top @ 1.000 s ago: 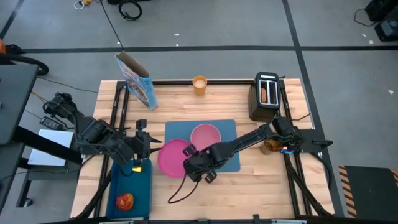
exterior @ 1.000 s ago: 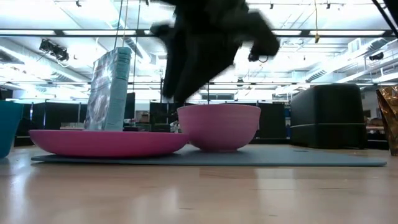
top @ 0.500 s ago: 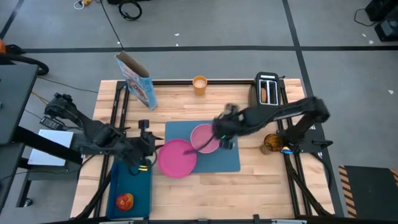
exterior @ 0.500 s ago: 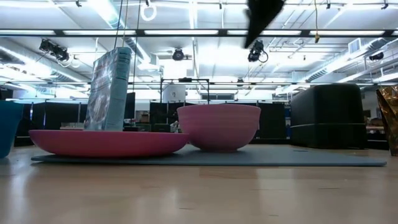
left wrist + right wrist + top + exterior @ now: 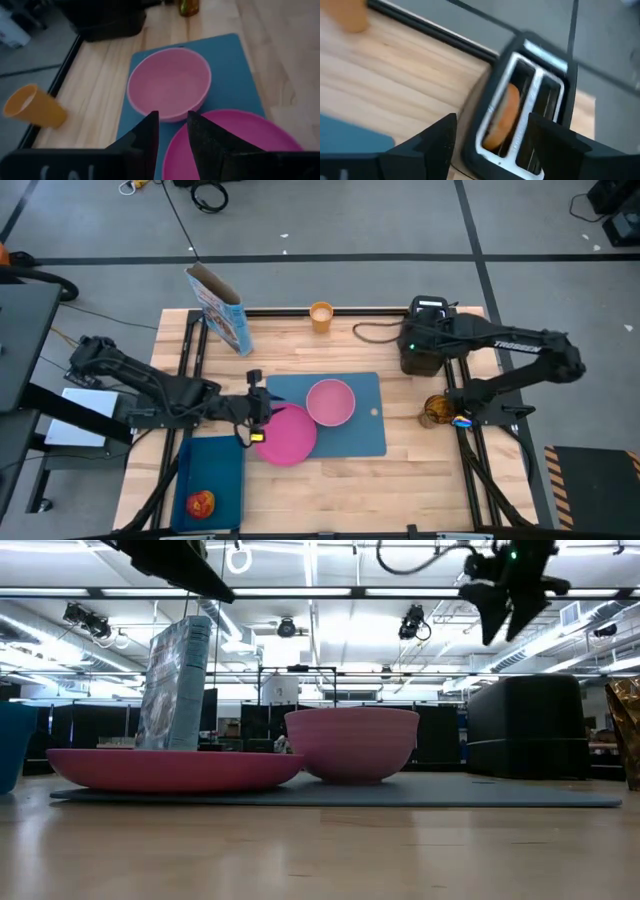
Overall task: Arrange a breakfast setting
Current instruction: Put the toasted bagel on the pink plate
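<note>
Wooden bench [image 5: 330, 470] carried placemat [image 5: 370, 430], plate [image 5: 285, 435] and bowl [image 5: 330, 401]; toast slice [image 5: 501, 122] sat in toaster [image 5: 428, 335]. Right gripper [image 5: 490, 145] hovered above it, fingers spread, empty; next, probably descend and pinch the toast. Left gripper [image 5: 172, 132], nearly closed and empty, waited over the plate.

The placemat [image 5: 365, 430] lies in the middle of the table [image 5: 300, 345]. On it stands the bowl [image 5: 330, 401], and the plate [image 5: 285, 435] lies partly on its left edge, touching the bowl. My left gripper [image 5: 256, 408] is above the left edge of the placemat, just beside the plate. Behind, at the far edge, stands the cup [image 5: 321, 316], and the cereal box [image 5: 218, 308] is to its left. My right gripper [image 5: 418, 340] hangs above the toaster [image 5: 428, 315] at the far right corner; the toast slice [image 5: 503, 120] sits in one slot. At the near left, the apple [image 5: 201, 503] lies in the tray [image 5: 222, 465].
</note>
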Motion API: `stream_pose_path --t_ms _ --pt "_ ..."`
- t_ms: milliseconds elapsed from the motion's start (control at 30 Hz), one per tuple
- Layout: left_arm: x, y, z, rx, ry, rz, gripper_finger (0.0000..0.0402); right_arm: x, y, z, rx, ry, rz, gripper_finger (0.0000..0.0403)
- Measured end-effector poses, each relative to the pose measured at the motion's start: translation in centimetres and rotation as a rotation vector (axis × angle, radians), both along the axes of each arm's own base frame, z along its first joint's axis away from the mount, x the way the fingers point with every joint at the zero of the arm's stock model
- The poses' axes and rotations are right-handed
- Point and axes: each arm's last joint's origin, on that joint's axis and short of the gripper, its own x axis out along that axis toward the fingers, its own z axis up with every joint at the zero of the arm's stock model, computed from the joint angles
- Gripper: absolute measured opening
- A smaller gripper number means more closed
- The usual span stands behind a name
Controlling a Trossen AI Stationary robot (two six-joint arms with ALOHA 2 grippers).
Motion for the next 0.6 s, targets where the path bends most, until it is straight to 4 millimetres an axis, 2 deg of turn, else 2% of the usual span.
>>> stream_pose_path --t_ms 233,600 --pt "0.4 0.4 -0.8 -0.016 -0.041 -0.062 0.011 -1.3 -2.0 -3.0 0.094 -0.042 -0.167 0.0236" --pt "0.4 0.3 -0.8 -0.015 -0.041 -0.069 0.011 -1.4 -3.9 -4.6 0.09 -0.111 -0.263 0.0198"
